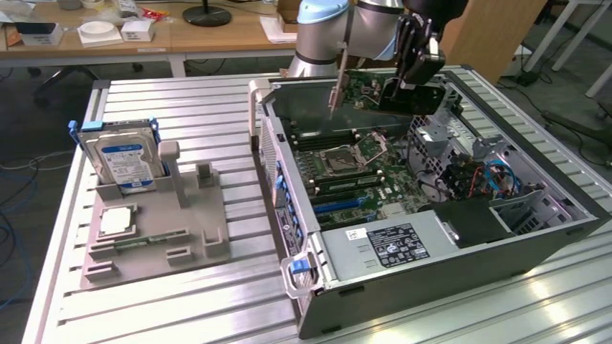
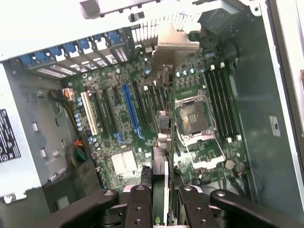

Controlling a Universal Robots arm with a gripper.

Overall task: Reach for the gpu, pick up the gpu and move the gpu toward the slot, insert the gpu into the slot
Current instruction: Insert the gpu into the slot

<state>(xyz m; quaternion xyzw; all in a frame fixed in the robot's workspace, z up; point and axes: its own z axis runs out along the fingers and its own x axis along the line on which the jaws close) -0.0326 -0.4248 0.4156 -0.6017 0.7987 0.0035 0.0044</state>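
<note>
Gripping the gpu [image 1: 368, 86] edge-on, fingers [image 2: 140, 209] closed on it, above motherboard [image 2: 118, 118]

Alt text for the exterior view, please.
The robot's hand holds the gpu in the air above the open computer case, over the green motherboard. On the exterior view's left, a hard drive stands in a grey holder.

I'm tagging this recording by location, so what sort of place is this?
Likely a robotics lab or workshop: a robot arm holding a gpu over an open PC case, on a slatted metal bench, with cluttered desks behind.
</note>
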